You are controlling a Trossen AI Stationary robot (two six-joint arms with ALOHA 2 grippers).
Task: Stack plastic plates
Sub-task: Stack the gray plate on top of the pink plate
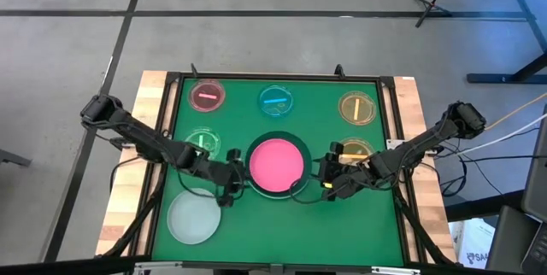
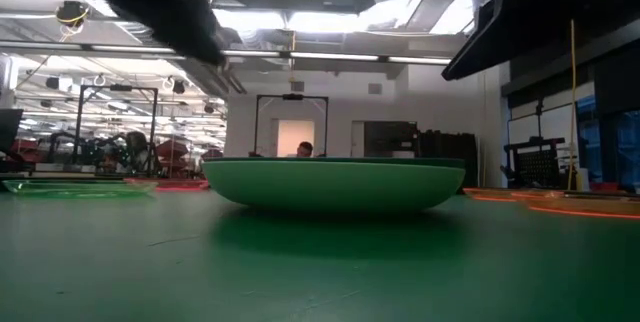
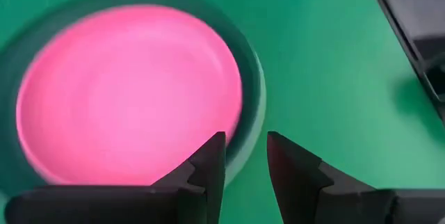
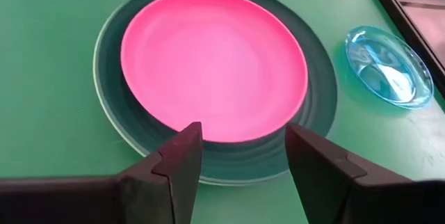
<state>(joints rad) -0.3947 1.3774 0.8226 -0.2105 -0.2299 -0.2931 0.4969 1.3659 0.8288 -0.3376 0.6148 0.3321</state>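
- High view shows, nearest the front edge of the green table mat (image 1: 342, 224), a large pale grey-white plate (image 1: 194, 217) lying at the left front, apart from the other plates.
- Just behind it, at the middle of the mat, a large pink plate (image 1: 276, 164) sits inside a large dark green plate (image 1: 276, 193), whose rim shows as a ring around the pink one.
- The left gripper (image 1: 232, 181) is raised above the left edge of this stack; in the left wrist view its fingers (image 3: 208, 168) stand slightly apart, with only a narrow gap, just beside the dark green rim and holding nothing.
- The right gripper (image 1: 327, 179) is at the right edge of the same stack; in the right wrist view its fingers (image 4: 182, 156) are part open, right at the dark green rim but closed on nothing.
- Beside the left arm lies a small translucent green plate (image 1: 202, 143); beside the right arm, partly under it, a small amber plate (image 1: 356, 149).
- Farthest back, a row of three small plates: pink (image 1: 207, 96) at the left, blue (image 1: 275, 101) in the middle, amber (image 1: 357, 108) at the right.
- Low view shows the dark green plate (image 2: 335, 184) side-on, flat on the mat, with the room beyond.
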